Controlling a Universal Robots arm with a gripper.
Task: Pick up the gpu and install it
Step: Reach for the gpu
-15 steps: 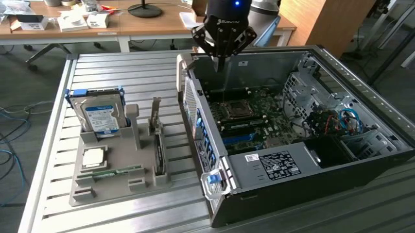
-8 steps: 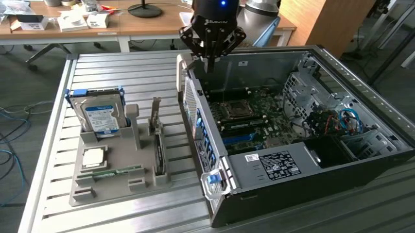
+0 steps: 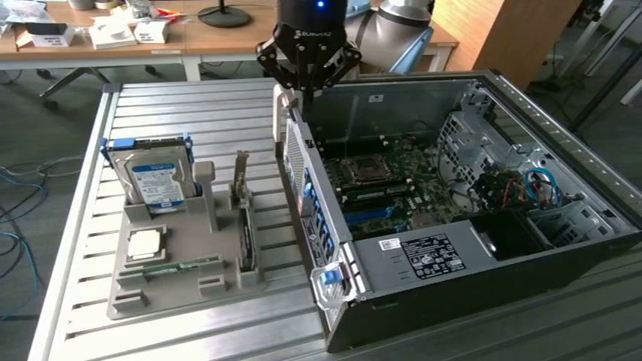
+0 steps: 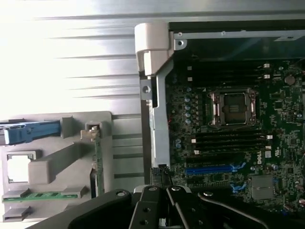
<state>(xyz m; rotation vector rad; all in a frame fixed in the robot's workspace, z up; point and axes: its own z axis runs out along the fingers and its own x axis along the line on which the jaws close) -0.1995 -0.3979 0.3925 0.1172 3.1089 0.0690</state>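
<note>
The gpu (image 3: 243, 226) stands on edge in a slot of the grey holder tray (image 3: 180, 289). It is a thin dark board with a silvery bracket at its far end. The wrist view shows the gpu (image 4: 99, 164) edge-on beside the case wall. My gripper (image 3: 306, 89) hangs above the rear wall of the open computer case (image 3: 431, 256), apart from the gpu and higher than it. Its fingers (image 4: 152, 200) are drawn together and shut on nothing. The motherboard (image 4: 228, 143) lies exposed inside the case, with a blue slot (image 4: 214, 169) near the gripper.
In the same tray, a hard drive (image 3: 155, 177) with a blue-white label stands upright, and a green memory stick (image 3: 171, 265) and a square chip (image 3: 146, 242) lie flat. Cables and drive cages (image 3: 522, 188) crowd the case at the exterior view's right. A cluttered desk (image 3: 120, 34) stands behind.
</note>
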